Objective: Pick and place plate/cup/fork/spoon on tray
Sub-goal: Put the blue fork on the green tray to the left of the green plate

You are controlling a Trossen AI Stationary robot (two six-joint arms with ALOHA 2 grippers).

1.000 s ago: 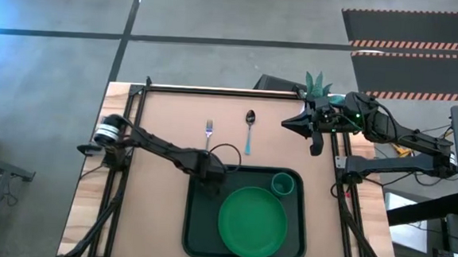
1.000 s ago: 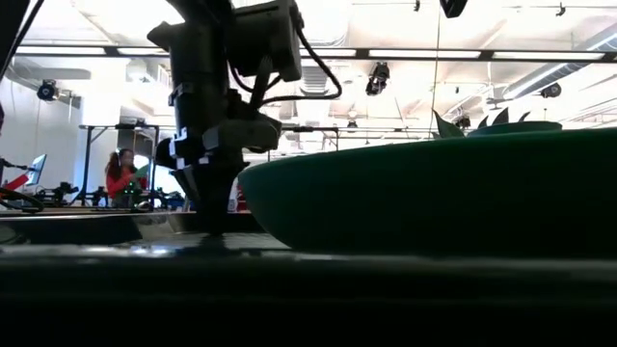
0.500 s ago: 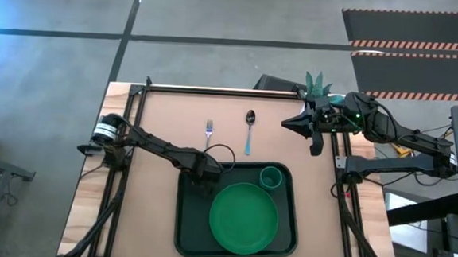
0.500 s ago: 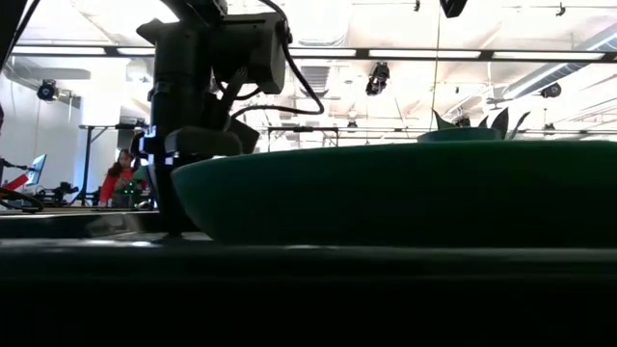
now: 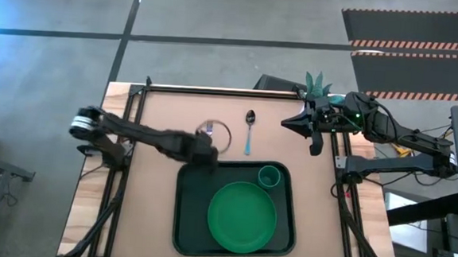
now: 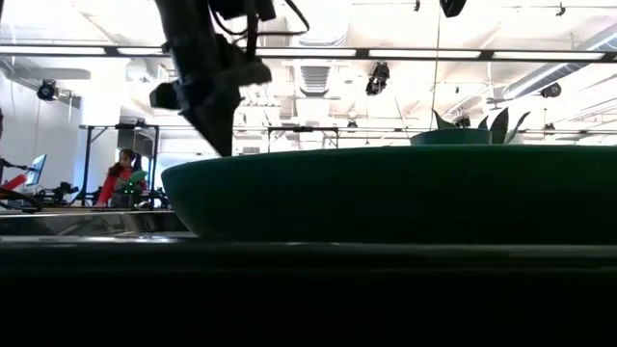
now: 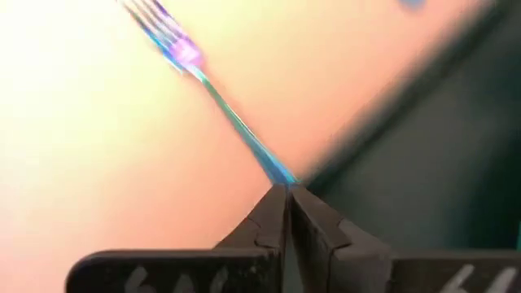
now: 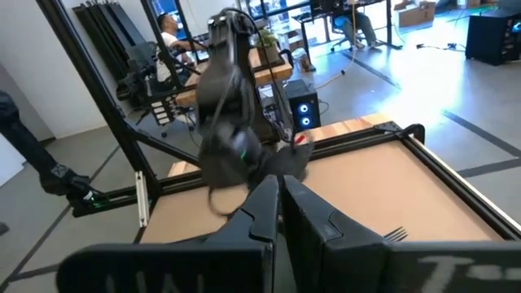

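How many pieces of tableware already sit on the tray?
2: the plate fills the tray's middle, and the cup stands in its far right corner. None appears hidden.

One plate (image 5: 242, 217), one cup (image 5: 269, 176) (one tray (image 5: 185, 221))

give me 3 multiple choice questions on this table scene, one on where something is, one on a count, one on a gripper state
1. Where is the cup?
A. on the tray, beside the plate
B. on the bare table next to the spoon
C. on top of the plate

2. How many pieces of tableware lie on the tray?
A. one
B. two
C. four

3. How is the left gripper?
A. wide open over the plate
B. shut on the cup
C. shut with nothing held, near the fork

Answers:
1. A, the high view shows it inside the tray's rim.
2. B, only plate and cup; fork and spoon lie on the table.
3. C, the left wrist view shows its fingers pressed together.
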